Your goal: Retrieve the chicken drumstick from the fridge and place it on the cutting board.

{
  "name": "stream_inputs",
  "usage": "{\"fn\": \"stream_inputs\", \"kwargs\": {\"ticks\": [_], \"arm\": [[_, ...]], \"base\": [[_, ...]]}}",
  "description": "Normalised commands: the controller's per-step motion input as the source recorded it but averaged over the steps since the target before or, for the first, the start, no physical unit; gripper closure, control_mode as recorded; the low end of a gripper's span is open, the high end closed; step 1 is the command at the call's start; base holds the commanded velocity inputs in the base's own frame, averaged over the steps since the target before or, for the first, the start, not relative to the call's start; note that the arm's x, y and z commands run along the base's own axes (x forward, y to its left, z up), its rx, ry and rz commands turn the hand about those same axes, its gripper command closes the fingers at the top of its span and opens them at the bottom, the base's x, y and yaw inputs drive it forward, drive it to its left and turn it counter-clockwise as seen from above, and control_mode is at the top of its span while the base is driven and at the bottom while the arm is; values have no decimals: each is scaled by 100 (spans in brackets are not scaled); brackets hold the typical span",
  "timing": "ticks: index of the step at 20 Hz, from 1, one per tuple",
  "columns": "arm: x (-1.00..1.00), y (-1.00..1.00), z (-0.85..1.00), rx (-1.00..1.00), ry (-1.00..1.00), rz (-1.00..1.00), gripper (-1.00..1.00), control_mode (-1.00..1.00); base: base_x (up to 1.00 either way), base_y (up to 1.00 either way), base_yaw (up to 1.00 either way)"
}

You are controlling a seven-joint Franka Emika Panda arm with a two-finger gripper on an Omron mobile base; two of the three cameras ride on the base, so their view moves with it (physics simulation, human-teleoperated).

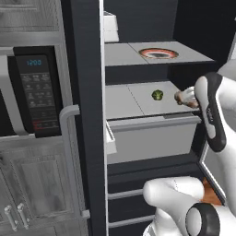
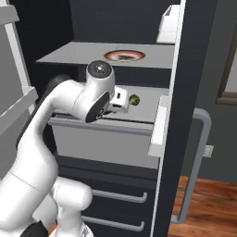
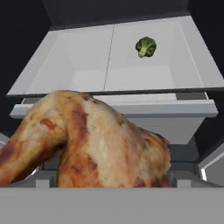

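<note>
Filling the lower half of my hand view, closest to the lens, is the chicken drumstick (image 3: 87,140), golden-brown and lumpy, sitting right at the pincer (image 3: 103,183). I am judging that the pincer is pinching the drumstick, though its fingertips are buried under the meat and I cannot see them directly. In the left base view the drumstick (image 1: 184,97) is showing as a small brownish lump at the wrist, hanging at the front right corner of the middle shelf (image 1: 133,99) of the fridge (image 1: 85,115), whose door is standing open.

Beyond it, a small green vegetable (image 3: 145,46) is lying toward the back right of the same shelf, well apart from the meat.

Risks, as I am judging them: the drumstick is tapered and uneven, so it could be slipping or rotating in the grip while I am carrying it. The shelf's front lip and the drawer (image 1: 152,138) below are near, and the open door's edge is hemming the arm in, so a wide swing could be knocking the meat loose.

Hard to make out: how much of the meat the grip is covering. The cutting board is outside all three views, so I am not knowing which way to carry.
</note>
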Motion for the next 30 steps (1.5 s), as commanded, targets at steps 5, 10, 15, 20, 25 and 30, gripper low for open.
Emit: {"fn": "stream_inputs", "kwargs": {"ticks": [5, 10, 15, 20, 25, 30], "arm": [[-70, 29, -79, -12, -1, 5, 100, -100], [-23, 0, -18, -1, -40, 0, 100, -100], [-1, 0, 0, 0, 1, 0, 100, 100], [0, 0, 0, 0, 0, 0, 100, 100], [0, 0, 0, 0, 0, 0, 100, 100], [0, 0, 0, 0, 0, 0, 100, 100]], "base": [[0, 0, 0], [0, 0, 0], [-53, 2, 6], [-100, 0, 13], [-96, 0, 0], [-60, 0, -48]]}}
